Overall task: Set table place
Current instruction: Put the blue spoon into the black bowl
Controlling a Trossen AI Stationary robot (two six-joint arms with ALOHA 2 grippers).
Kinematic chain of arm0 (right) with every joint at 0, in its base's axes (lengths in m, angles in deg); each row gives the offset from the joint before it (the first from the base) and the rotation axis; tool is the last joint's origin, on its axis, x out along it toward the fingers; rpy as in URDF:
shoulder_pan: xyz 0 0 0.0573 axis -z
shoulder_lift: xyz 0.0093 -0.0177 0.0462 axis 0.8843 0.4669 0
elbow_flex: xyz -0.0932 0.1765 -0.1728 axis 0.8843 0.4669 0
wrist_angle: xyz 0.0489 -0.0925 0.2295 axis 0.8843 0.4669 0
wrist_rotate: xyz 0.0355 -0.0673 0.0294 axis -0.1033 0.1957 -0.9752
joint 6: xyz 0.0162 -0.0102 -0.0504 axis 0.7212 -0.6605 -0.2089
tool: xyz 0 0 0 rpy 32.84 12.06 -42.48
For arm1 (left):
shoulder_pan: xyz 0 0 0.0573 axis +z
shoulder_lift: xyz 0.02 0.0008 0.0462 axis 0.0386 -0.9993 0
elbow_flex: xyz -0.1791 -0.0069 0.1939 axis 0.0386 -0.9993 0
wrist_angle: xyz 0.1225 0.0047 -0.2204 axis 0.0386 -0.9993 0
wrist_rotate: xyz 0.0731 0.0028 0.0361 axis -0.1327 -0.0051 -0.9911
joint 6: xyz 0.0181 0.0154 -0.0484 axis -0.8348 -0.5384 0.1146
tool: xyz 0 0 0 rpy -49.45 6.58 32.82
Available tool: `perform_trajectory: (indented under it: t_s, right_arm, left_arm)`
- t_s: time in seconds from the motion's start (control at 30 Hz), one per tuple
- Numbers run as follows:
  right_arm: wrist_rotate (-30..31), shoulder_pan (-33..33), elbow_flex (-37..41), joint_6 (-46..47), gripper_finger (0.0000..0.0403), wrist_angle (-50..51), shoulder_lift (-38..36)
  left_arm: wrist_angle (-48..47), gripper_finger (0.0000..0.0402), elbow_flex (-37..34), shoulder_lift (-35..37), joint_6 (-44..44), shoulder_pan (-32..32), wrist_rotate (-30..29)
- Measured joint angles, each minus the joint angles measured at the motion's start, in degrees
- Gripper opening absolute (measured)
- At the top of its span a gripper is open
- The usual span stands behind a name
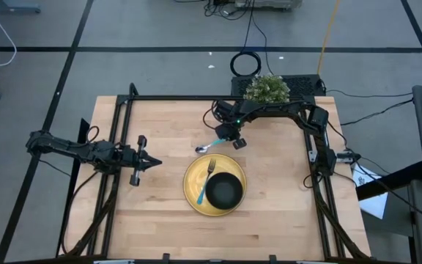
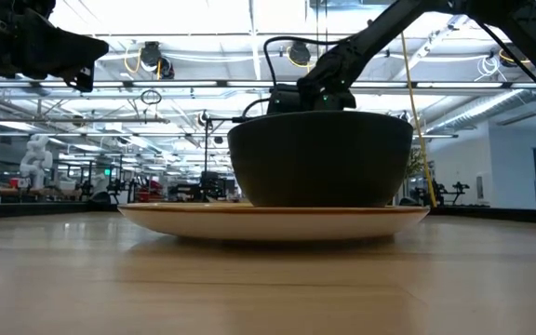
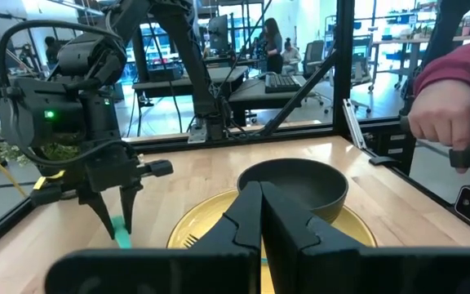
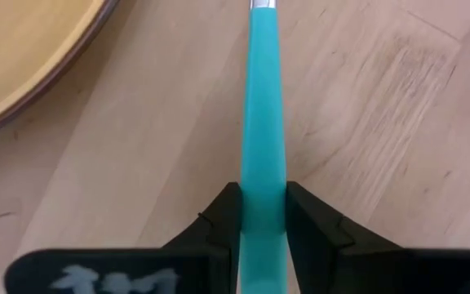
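On the table [image 1: 284, 220] lies the yellow plate [image 1: 230, 163], the place. It carries a black bowl [image 1: 225, 190] and a fork with a teal handle [image 1: 206, 180]. Just beyond the plate's far rim, my right gripper [image 1: 226, 136] is shut on a spoon with a teal handle [image 1: 208, 145]. The spoon's metal bowl [image 1: 201, 149] points toward the table's left. My left gripper [image 1: 154, 163] hangs shut and level over the table's left part, holding nothing. My right gripper pinches the spoon's teal handle [image 4: 263, 192] by its two sides between the two fingers [image 4: 223, 216]. It comes from above, slanting steeply down, and the handle runs on past the fingertips. Whether the spoon's bowl rests on the table I cannot tell.
A green leafy plant [image 1: 267, 89] stands at the table's far edge behind the right arm. A person's hand [image 3: 443, 122] shows beyond the table's near rail. Bare wood lies left of the plate and along the near edge.
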Motion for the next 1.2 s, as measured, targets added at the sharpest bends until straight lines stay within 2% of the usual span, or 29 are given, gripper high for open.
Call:
perform_trajectory:
  t_s: [0.23, 0.57, 0.83, 1.2]
  right_arm:
    - [1.57, -1.7, -0.04, 0.02, 0.006, 1.54, -0.1]
    - [3.1, -4.67, -0.09, 0.31, 0.006, 4.44, -4.73]
    - [2.78, -3.3, -0.15, 2.23, 0.006, 1.97, -8.7]
    - [2.89, -2.25, -0.19, 3.69, 0.006, 2.75, -10.06]
  left_arm:
    - [0.0, 0.0008, 0.0, 0.0, 0.06, 0.0, -0.01]
    - [0.16, 0.0008, 0.0, 0.0, 0.04, 0.0, 0.0]
    - [0.2, 0.0008, 0.0, 0.0, 0.34, 0.0, -0.02]
    - [0.44, 0.0008, 0.0, 0.0, 0.69, 0.0, 0.0]
